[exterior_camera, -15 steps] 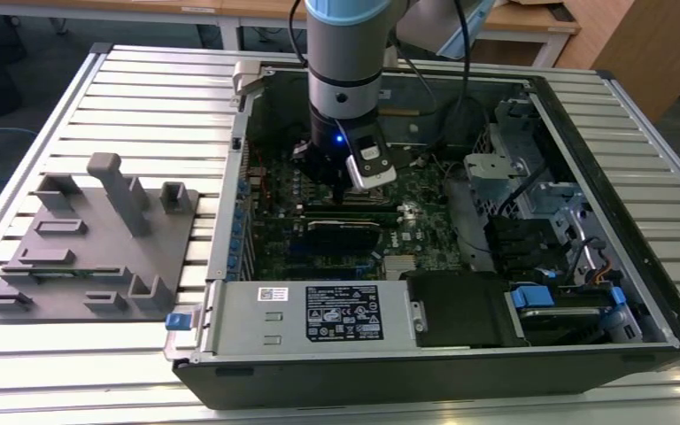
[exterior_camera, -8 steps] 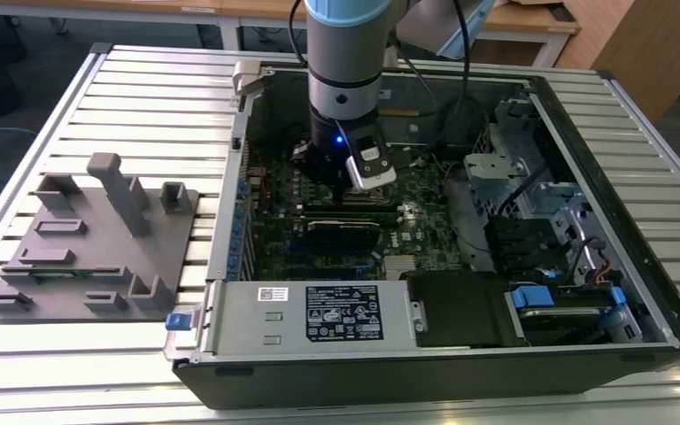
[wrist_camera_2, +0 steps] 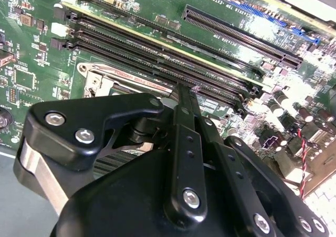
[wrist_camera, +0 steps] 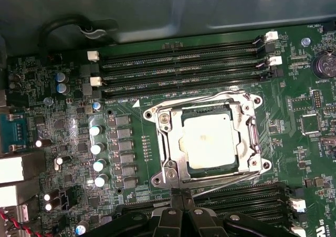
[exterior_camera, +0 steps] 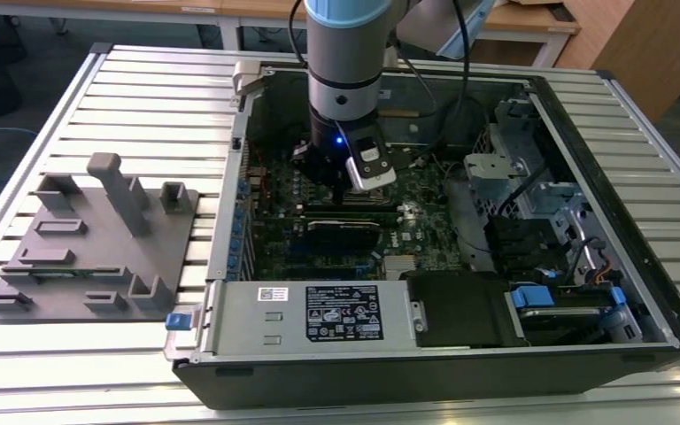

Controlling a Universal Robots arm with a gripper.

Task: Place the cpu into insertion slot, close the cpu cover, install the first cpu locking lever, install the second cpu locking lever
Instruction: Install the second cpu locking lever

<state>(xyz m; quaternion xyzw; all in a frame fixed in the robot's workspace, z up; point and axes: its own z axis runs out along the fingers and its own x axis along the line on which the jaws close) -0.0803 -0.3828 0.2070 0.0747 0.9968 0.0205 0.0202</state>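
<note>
The cpu, a pale silver square, lies in the insertion slot on the green motherboard. The cpu cover, a silvery frame plate, lies flat over it, its cut-out showing the chip top. A thin wire lever runs along the slot's far side. Another wire lever slants along the near side, towards my fingertips. My gripper is shut, its tips together at the slot's near edge beside that lever. In the second wrist view the gripper hides most of the slot. In the exterior view my gripper reaches down into the open computer case.
Long black memory slots run on both sides of the socket. A row of capacitors stands beside it. A grey labelled box fills the case's near side. A grey fixture block sits on the slatted table at the exterior view's left.
</note>
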